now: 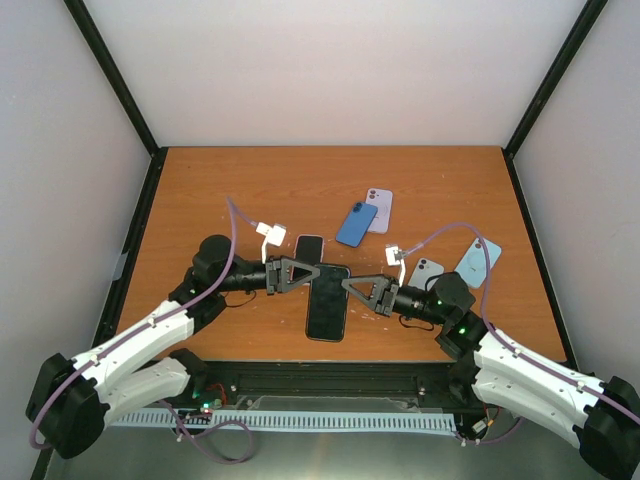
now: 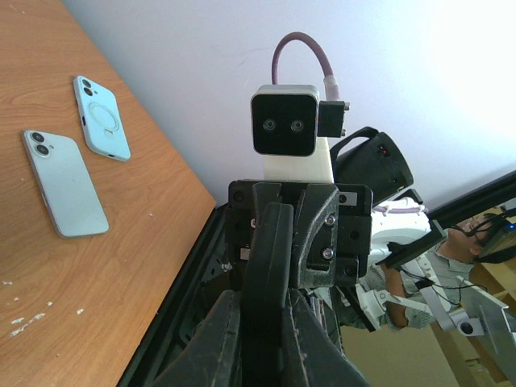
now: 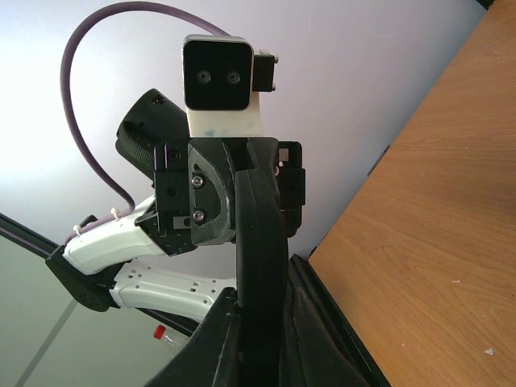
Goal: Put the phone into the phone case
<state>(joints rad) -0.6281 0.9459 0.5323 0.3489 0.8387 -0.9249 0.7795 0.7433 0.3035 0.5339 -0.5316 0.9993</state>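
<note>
A black phone case (image 1: 327, 300), its upper face dark and glossy, hangs level over the table's near middle. My left gripper (image 1: 303, 273) is shut on its left edge and my right gripper (image 1: 352, 288) is shut on its right edge. The left wrist view shows the case (image 2: 270, 250) edge-on, pinched in my left gripper (image 2: 262, 326). The right wrist view shows the same case (image 3: 260, 226) clamped in my right gripper (image 3: 262, 326). A dark-screened phone (image 1: 309, 246) with a pale rim lies flat just behind the case. I cannot tell whether a phone sits inside the case.
A blue phone (image 1: 356, 224) overlaps a lilac one (image 1: 378, 208) at the back centre. Two pale blue ones (image 1: 427, 270) (image 1: 478, 262) lie to the right, also in the left wrist view (image 2: 64, 183) (image 2: 101, 117). The table's black front rail (image 1: 320, 375) runs below.
</note>
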